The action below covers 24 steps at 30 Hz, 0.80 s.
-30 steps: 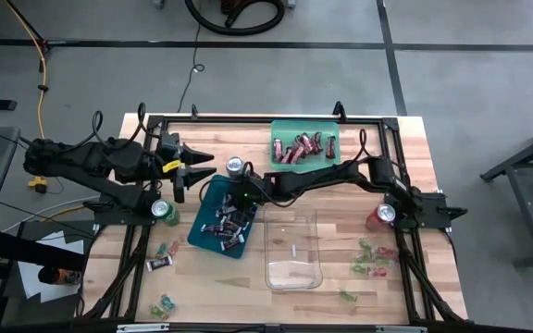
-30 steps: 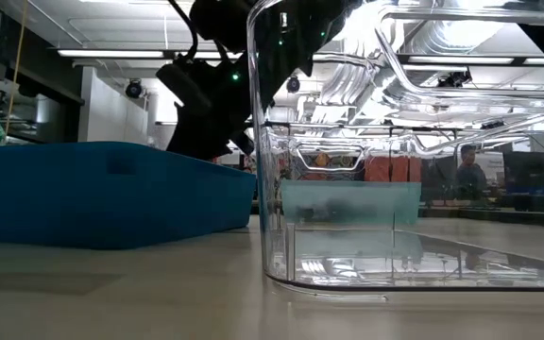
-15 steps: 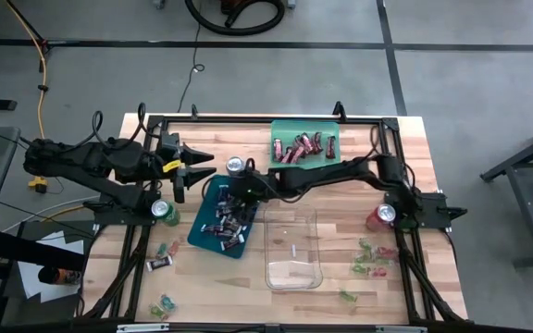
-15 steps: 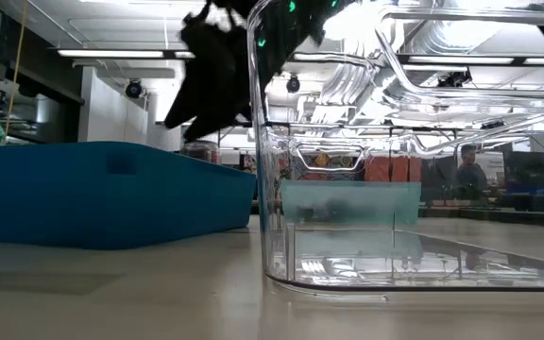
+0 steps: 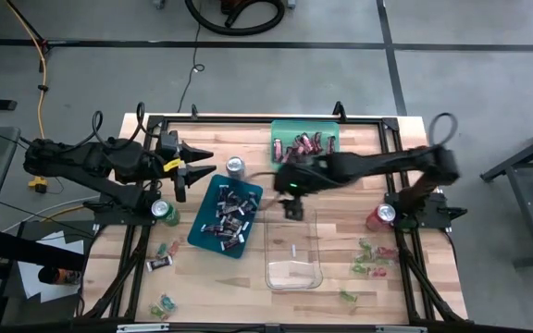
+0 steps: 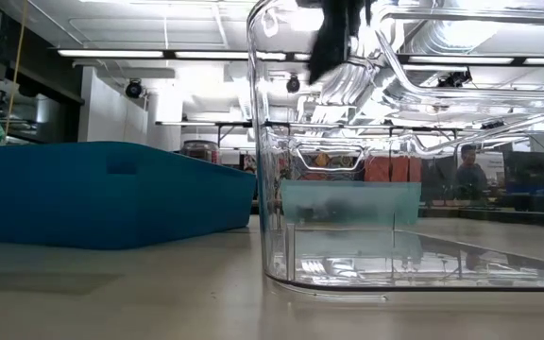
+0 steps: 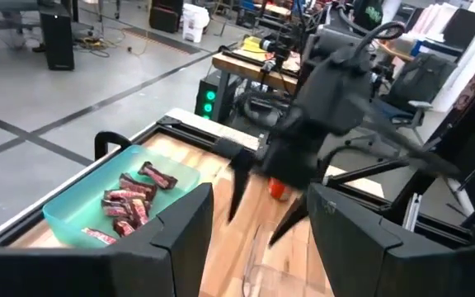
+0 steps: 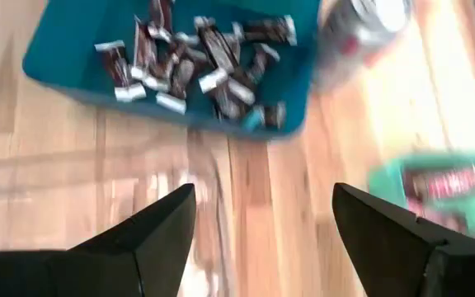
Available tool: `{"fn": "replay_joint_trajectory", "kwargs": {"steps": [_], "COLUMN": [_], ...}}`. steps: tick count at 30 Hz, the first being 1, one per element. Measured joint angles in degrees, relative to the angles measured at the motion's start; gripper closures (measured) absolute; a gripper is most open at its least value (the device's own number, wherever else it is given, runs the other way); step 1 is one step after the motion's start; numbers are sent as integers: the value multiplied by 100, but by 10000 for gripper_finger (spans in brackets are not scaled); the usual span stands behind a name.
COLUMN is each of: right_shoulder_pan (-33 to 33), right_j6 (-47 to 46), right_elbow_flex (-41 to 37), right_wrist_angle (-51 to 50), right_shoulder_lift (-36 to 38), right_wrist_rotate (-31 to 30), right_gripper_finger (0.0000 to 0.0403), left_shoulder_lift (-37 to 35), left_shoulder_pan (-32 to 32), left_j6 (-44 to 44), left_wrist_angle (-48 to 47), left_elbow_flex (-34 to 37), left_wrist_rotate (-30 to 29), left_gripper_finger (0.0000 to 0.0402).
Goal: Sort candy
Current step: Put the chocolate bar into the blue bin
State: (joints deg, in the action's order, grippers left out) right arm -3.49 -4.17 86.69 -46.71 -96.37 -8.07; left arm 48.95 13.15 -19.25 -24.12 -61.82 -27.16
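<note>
Right gripper [image 5: 291, 207]: hangs above the far edge of the clear bin, between the blue tray and the green tray. In the right wrist view its two dark fingers [image 8: 151, 231] stand wide apart with bare table between them; nothing held.
Left gripper [image 5: 195, 172]: at the table's left side, just beside the blue tray's far-left corner. Fingers [image 7: 176, 239] parted, nothing between them.
Blue rectangular plastic tray [image 5: 204, 228]: left of centre, set at a slant. Holds a heap of dark brown mini bars with pale ends [image 5: 226, 215].
Green rectangular plastic tray [image 5: 329, 129]: at the far edge, right of centre. Holds dark red wrapped bars [image 5: 299, 146] in a loose pile.
Clear rectangular plastic bin [image 5: 294, 277]: centre of table, just beside the blue tray. One small pale piece shows inside; kind cannot be told.
Small green-and-red wrapped sweets [image 5: 370, 257]: scattered on the bare wood near the right side. A few more lie near the front-left corner [image 5: 164, 306], and one dark mini bar [image 5: 159, 265] lies loose left of the blue tray.
Silver-topped drink can [image 5: 235, 166]: upright, at the blue tray's far corner.
Green drink can [image 5: 163, 211]: upright, left of the blue tray.
Red drink can [image 5: 383, 215]: upright, at the right side by the right arm's base.
Light wooden table top [image 5: 340, 194]: bounded by a black frame.
</note>
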Motion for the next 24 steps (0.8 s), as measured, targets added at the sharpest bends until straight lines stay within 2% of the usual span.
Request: {"fn": "replay_joint_trajectory", "kwargs": {"steps": [6, 11, 14, 19, 21, 24], "right_shoulder_pan": [-416, -759, -850, -843, -813, -802], "right_j6": [-1726, -2792, -2980, -2929, -2815, -2731], "right_elbow_flex": [-2201, -3425, -3769, -3846, -3824, -3809], "right_wrist_angle": [1262, 2930, 3562, 3682, 3666, 3669], "right_shoulder_lift": [1873, 2997, 3329, 3459, 3455, 3455], "right_wrist_rotate": [-534, -572, -839, -1118, -1120, -1130], "right_gripper_finger": [124, 124, 124, 124, 124, 124], "left_shoulder_lift": [101, 434, 694, 870, 866, 824], "left_shoulder_pan": [2, 1, 2, -43, -62, -41], "left_j6": [242, 754, 1060, 1160, 892, 275], "left_wrist_angle": [35, 431, 747, 864, 852, 428], "left_elbow_flex": [2, 79, 125, 125, 125, 122], "left_wrist_rotate": [0, 189, 296, 330, 617, 1506], "left_gripper_finger": [216, 216, 216, 216, 216, 216]}}
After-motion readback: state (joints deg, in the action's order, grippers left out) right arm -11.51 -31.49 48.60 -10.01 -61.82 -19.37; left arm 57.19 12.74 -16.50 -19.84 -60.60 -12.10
